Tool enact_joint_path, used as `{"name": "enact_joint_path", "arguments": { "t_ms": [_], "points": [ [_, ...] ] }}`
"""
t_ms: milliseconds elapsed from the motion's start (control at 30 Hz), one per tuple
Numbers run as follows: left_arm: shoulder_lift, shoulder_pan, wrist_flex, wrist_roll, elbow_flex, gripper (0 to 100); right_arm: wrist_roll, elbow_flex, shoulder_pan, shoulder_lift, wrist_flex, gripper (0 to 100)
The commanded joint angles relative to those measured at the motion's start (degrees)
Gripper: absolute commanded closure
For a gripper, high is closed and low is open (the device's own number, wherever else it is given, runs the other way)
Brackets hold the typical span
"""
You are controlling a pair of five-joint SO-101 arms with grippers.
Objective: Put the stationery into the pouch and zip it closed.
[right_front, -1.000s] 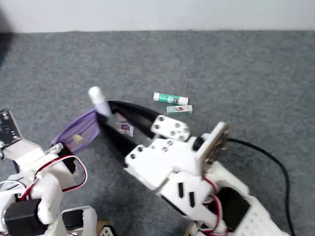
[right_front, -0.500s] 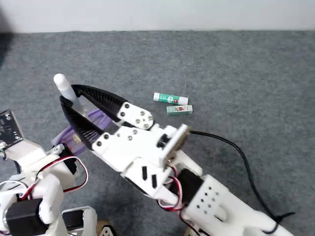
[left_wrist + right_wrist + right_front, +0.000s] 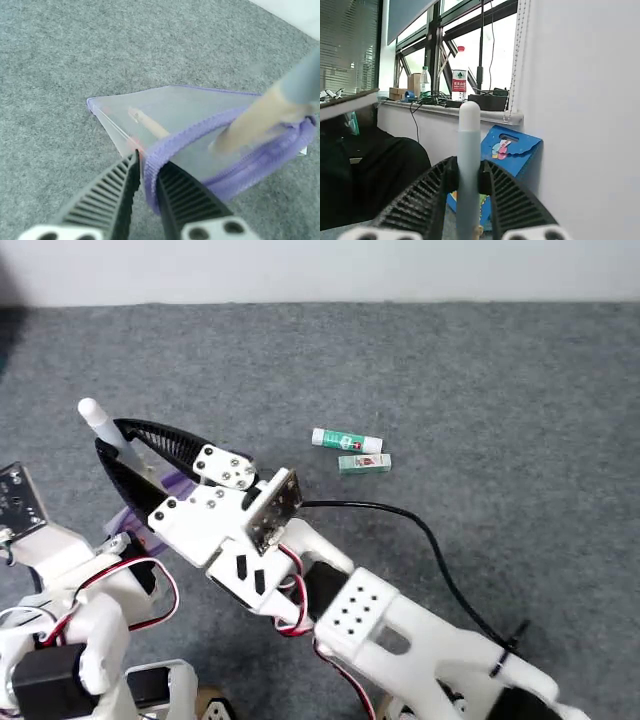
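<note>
Swung left since a second ago, the right gripper [image 3: 108, 440] pinches the pen [image 3: 92, 415] over the pouch [image 3: 170, 107], likely to drop it in. The left gripper [image 3: 146, 165] clamps the pouch's zip edge, holding its mouth open. The pen's long axis runs steeply, white cap up and far-left, lower end entering the mouth.

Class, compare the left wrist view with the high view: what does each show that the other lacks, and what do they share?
Left wrist view: the left gripper pinching the rim of the pouch, and a pencil-like stick inside the clear pouch. High view: the glue stick and small green box lying on the carpet, and the right gripper clamping the pen. Shared: purple pouch, pen, grey carpet.
</note>
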Motion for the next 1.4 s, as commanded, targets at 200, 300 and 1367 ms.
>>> {"name": "enact_joint_path", "arguments": {
  "t_ms": [200, 300, 1367],
  "points": [
    [0.62, -0.35, 0.44, 0.62, 0.66, 99, 4.31, 10.81, 2.68, -8.04, -4.35, 99.1],
    [0.7, -0.26, 0.35, 0.62, 0.66, 99, 4.4, 11.96, 2.77, -13.32, 0.92, 99.1],
    [0.7, 0.09, 0.35, 0.62, 0.66, 99, -2.11, -6.95, 10.77, -28.09, 70.64, 75.3]
  ]
}}
